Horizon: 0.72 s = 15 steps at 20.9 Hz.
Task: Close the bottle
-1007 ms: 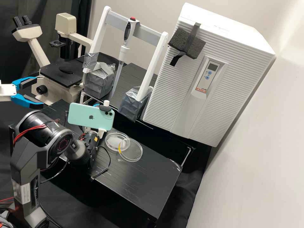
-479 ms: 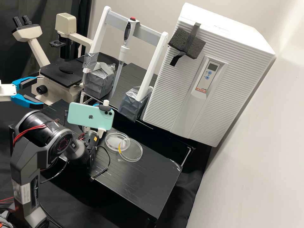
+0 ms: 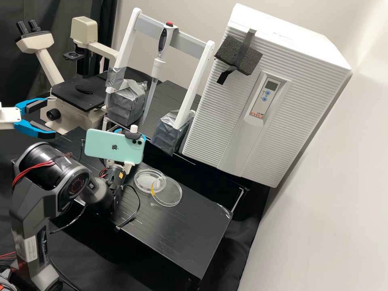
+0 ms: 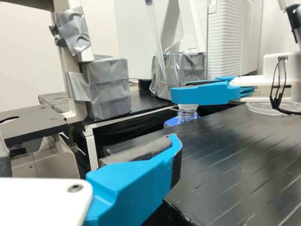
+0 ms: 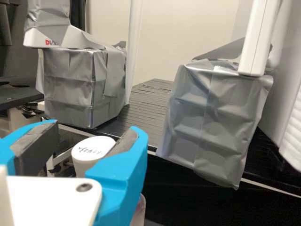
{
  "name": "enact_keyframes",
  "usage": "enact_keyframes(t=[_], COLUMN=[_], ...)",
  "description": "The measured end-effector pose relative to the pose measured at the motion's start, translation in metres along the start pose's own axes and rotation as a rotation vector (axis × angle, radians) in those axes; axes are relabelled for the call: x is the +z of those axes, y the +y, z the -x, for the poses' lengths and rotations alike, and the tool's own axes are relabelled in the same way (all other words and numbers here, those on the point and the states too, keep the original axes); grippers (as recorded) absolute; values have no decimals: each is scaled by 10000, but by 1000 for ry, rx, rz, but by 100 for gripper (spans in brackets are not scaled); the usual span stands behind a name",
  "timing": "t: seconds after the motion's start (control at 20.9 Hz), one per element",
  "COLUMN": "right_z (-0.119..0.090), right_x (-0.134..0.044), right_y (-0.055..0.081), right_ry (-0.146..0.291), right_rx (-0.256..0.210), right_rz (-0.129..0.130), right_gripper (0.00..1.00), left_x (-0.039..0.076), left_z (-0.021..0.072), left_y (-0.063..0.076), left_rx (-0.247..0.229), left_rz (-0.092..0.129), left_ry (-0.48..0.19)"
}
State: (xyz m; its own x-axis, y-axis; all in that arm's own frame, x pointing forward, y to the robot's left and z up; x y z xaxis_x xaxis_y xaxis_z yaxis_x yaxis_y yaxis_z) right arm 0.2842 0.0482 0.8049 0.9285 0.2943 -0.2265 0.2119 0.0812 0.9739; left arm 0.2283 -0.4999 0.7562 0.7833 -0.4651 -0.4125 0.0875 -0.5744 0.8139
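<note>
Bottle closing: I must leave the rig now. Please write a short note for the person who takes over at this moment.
Left gripper: jaws open, empty, beside the microscope.
Right gripper: jaws open around the white cap, directly above the neck of the bottle.
The bottle: upright beside the black platform, threads bare.
Done: cap over the neck.
Left: grip the cap, screw it tight, release.

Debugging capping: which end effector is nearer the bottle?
Right. Right end effector sits just above the bottle, jaws open around the cap; left end effector is well off, near the microscope.
</note>
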Motion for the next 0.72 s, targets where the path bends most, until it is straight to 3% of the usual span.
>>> enact_keyframes(t=[0.43, 0.48, 0.58, 0.72], right_z=[109, 122, 162, 208], right_x=[-97, -114, -164, -242], right_y=[-2, 5, -2, -31], right_ry=[34, 44, 48, 32], right_rx=[1, 8, 26, 81], right_rz=[16, 19, 46, 121], right_gripper=[100, 100, 100, 100], left_x=[0, 0, 0, 14], left_z=[0, 0, 0, -12], left_y=[0, 0, 0, 3], left_rx=[0, 0, 0, 8], left_rz=[-1, -11, -30, -53], left_ry=[0, 0, 0, 8])
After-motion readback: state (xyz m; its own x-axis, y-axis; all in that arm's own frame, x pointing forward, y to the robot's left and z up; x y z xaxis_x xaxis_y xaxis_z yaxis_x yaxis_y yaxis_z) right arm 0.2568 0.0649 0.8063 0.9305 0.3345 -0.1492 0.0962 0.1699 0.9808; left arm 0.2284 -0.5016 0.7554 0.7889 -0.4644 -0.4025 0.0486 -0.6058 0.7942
